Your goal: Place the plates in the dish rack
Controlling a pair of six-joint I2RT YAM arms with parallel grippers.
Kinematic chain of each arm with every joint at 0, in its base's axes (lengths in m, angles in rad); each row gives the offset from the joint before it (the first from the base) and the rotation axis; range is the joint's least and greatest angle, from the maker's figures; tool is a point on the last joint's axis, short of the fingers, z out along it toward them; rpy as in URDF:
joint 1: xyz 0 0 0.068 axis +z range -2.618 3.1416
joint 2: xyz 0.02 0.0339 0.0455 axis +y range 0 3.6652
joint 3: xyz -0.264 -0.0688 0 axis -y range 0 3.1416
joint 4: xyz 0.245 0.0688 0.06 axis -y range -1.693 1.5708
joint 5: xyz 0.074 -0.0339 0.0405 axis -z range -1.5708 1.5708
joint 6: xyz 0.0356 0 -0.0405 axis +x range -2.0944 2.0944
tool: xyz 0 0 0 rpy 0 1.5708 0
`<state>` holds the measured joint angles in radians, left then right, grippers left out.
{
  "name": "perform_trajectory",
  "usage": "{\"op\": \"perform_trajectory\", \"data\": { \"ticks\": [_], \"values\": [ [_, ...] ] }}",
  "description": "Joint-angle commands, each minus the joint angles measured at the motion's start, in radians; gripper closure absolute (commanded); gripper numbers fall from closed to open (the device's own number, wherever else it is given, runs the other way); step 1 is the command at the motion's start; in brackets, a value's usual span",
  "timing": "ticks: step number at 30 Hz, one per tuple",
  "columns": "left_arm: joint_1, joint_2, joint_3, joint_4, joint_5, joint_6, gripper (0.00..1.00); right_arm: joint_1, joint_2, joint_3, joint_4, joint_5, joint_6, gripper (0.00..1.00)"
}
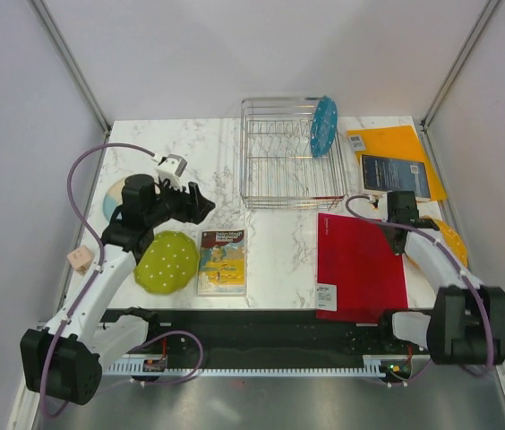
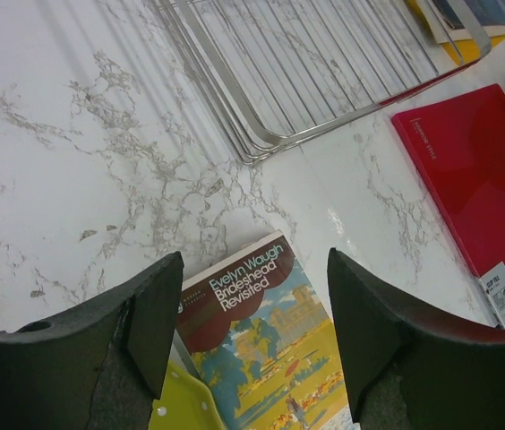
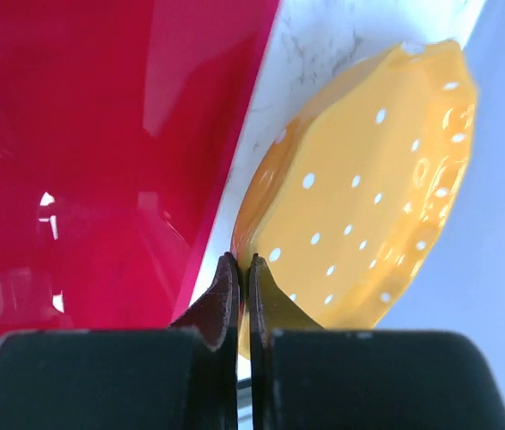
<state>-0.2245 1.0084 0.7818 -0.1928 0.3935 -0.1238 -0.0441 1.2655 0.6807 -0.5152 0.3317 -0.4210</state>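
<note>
The silver wire dish rack (image 1: 290, 152) stands at the back middle, and a teal blue plate (image 1: 323, 125) stands upright at its right end. The lime green plate (image 1: 166, 262) lies flat by my left arm. A cream-and-pale-blue plate (image 1: 107, 199) lies partly hidden under that arm. My left gripper (image 1: 201, 204) is open and empty above the table left of the rack. In the left wrist view it (image 2: 254, 269) hovers over a book. My right gripper (image 3: 243, 269) is shut on the rim of the orange-yellow plate (image 3: 360, 197), which is tilted at the table's right edge (image 1: 449, 240).
An illustrated book (image 1: 222, 260) lies beside the green plate. A red flat folder (image 1: 360, 264) lies left of my right gripper. A yellow envelope with a dark book (image 1: 396, 157) lies right of the rack. A small wooden cube (image 1: 80, 260) sits at the left edge. Walls stand close on both sides.
</note>
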Motion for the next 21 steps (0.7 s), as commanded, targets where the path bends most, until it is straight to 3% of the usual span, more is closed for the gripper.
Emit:
{"op": "perform_trajectory", "data": {
  "ticks": [1,5,7,13,17,21],
  "values": [
    [0.002,-0.056,-0.022,0.006,0.001,0.027,0.27,0.154,-0.262,0.057,-0.189,0.096,-0.067,1.0],
    [0.002,-0.076,-0.056,0.029,0.004,-0.007,0.27,0.363,-0.359,0.077,-0.305,0.158,-0.055,1.0],
    [0.002,-0.083,-0.076,0.035,0.011,-0.026,0.27,0.4,-0.371,0.083,-0.345,0.139,-0.056,1.0],
    [0.004,-0.113,-0.105,0.035,0.002,-0.023,0.27,0.552,-0.354,0.109,-0.422,0.041,-0.1,1.0],
    [0.002,-0.12,-0.113,0.023,-0.01,-0.034,0.27,0.726,-0.335,0.126,-0.453,0.018,-0.119,1.0],
    [0.002,-0.11,-0.134,0.018,0.021,-0.127,0.26,0.868,-0.321,0.145,-0.479,-0.033,-0.163,1.0]
  ]
}}
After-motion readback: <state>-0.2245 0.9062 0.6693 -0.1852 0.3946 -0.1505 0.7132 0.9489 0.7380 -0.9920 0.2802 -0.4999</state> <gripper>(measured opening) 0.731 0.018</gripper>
